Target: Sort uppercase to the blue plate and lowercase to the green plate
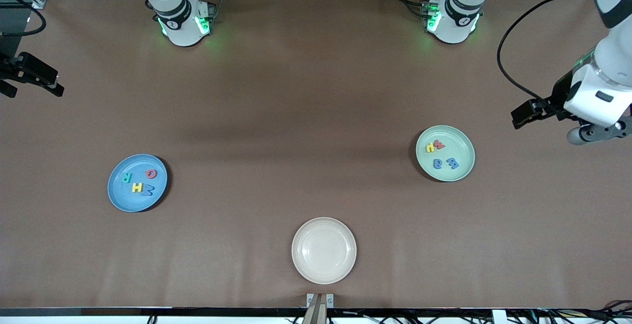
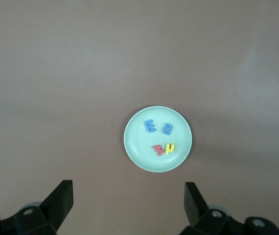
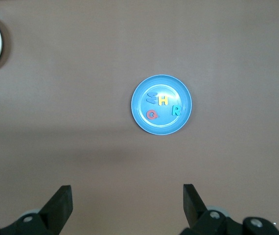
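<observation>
The blue plate [image 1: 116, 196] lies toward the right arm's end of the table and holds the four capitals: red Q [image 1: 151, 173], teal-green R [image 1: 127, 178], yellow H [image 1: 137, 187] and blue M [image 1: 148, 190]. The green plate [image 1: 461, 173] lies toward the left arm's end and holds the lowercase letters: red w [image 1: 439, 143], a yellow p-like letter [image 1: 430, 147], blue a [image 1: 438, 164] and blue m [image 1: 452, 164]. An empty cream plate [image 1: 324, 250] sits between them, nearer the front camera. Nothing stands between the plates; only bare brown table surrounds them.

The left gripper [image 2: 128, 203] hangs high over the table's edge at the left arm's end, jaws spread wide and holding nothing. The right gripper [image 3: 127, 205] hangs over the other end, likewise wide apart and empty.

The front view shows only a dark part of the right gripper at the frame edge; the wrist views show both finger pairs clearly, each with its plate below, and a sliver of the cream plate at the edge.
</observation>
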Motion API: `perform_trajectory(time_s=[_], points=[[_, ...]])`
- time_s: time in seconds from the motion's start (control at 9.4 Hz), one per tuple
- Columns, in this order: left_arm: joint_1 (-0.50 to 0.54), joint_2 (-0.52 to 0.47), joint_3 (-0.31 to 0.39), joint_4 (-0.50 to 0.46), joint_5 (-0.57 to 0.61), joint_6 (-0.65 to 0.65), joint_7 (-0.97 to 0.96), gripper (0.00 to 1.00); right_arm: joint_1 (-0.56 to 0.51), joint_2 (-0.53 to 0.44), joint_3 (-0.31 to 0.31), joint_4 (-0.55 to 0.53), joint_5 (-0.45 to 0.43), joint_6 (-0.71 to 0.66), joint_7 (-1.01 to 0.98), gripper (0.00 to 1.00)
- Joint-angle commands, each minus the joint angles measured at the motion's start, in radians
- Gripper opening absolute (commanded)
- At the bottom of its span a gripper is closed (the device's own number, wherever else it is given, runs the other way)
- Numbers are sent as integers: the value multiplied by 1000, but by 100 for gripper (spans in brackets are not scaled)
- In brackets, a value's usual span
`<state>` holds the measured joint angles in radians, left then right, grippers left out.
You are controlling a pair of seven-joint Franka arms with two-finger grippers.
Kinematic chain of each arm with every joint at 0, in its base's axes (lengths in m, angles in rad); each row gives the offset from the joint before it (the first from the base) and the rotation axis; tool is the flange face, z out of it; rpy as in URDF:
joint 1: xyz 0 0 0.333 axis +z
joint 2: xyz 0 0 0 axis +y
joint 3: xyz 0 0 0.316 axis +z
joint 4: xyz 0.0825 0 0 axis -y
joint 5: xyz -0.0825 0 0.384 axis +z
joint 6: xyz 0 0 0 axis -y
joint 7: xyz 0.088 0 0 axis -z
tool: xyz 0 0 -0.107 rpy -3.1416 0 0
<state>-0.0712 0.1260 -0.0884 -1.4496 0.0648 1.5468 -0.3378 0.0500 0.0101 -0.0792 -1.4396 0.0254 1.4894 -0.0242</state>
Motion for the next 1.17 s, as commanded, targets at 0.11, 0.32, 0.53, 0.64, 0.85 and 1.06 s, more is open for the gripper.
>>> perform_trajectory(time_s=[0.11,0.32,0.53,0.64,0.85,1.06], points=[[28,-17,6,23,-28,-47,6,100,10,-1,-7,4,-7,-6,18,100],[28,-13,3,23,-104,-43,-180,100,8,-1,-7,4,-9,-6,18,100],[30,-12,7,23,-103,-42,-141,100,8,-1,-8,4,-9,-6,18,100],[30,-11,13,23,-103,-42,-100,100,8,-2,-7,4,-9,-3,18,100],[31,-12,53,58,-103,-43,0,100,8,-1,-7,4,-9,-1,18,100],[30,-17,53,58,-99,-48,20,100,8,-1,-8,4,-9,-1,18,100]])
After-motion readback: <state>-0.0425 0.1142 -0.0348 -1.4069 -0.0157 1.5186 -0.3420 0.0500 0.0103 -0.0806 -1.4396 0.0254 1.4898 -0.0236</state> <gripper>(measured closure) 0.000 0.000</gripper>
